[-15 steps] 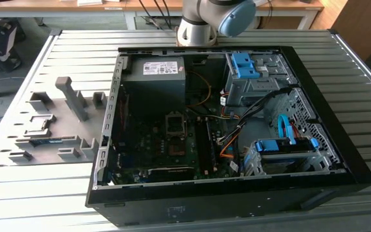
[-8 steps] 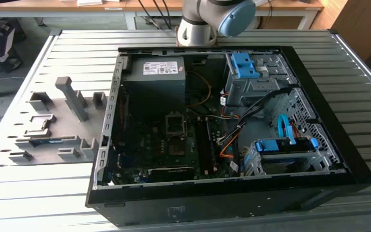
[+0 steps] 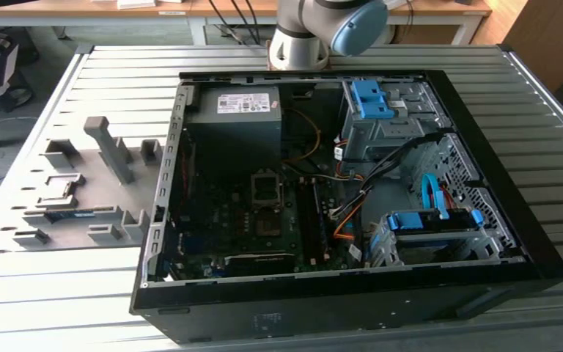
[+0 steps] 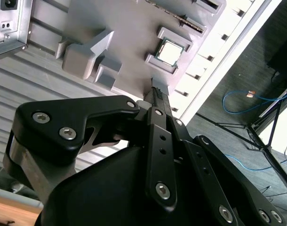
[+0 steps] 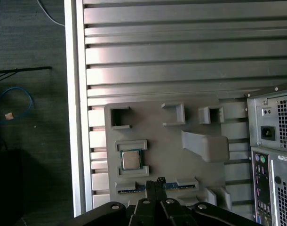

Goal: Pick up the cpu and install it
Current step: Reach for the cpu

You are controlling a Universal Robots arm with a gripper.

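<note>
The cpu (image 5: 131, 159) is a small square chip with a dull silvery face. It lies flat in a square pocket of the grey parts holder (image 5: 181, 117), and it also shows in the second wrist view (image 4: 171, 52). My gripper (image 5: 155, 183) hangs above the holder, high up, roughly over the cpu. Its black fingers (image 4: 158, 96) are pressed together with nothing between them. The open computer case (image 3: 516, 220) holds the motherboard with its cpu socket (image 3: 265, 188).
The holder (image 3: 76, 176) sits on a slatted metal table (image 3: 556, 117), on the exterior view's left of the case, near the table's edge. A tall grey post (image 3: 111, 150) stands up from it. Cables, blue drive brackets (image 3: 374, 99) and a power supply (image 3: 234, 117) crowd the case.
</note>
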